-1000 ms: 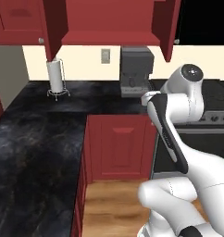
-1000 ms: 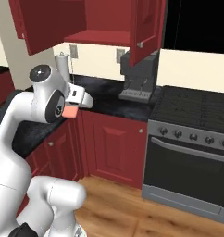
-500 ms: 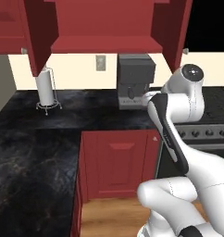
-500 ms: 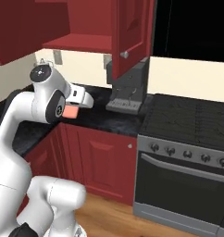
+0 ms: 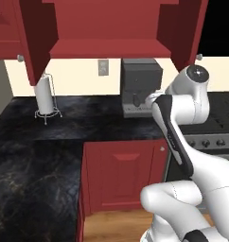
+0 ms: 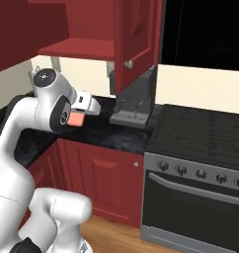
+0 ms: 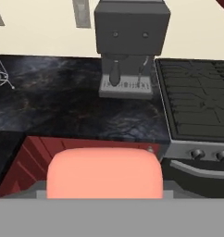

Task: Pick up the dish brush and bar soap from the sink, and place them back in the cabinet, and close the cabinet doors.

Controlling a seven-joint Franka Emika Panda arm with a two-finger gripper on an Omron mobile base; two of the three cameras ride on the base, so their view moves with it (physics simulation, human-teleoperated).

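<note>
Worktop (image 5: 88, 127): black marble, L-shaped, wall behind cream | Edges: stove (image 6: 205, 138) abuts worktop end; one coffee machine (image 5: 141, 87), one paper-towel holder (image 5: 44, 97) | Cabinet (image 5: 104, 47): two cabinet doors (image 6: 136, 44) open, shelf bare | My tool (image 6: 78, 114) grips one bar soap (image 7: 104, 172) above worktop edge.

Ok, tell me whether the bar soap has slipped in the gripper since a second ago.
No. In the right base view the bar soap sits at the same spot against the white arm; the coffee machine shifted because the base drove.
</note>
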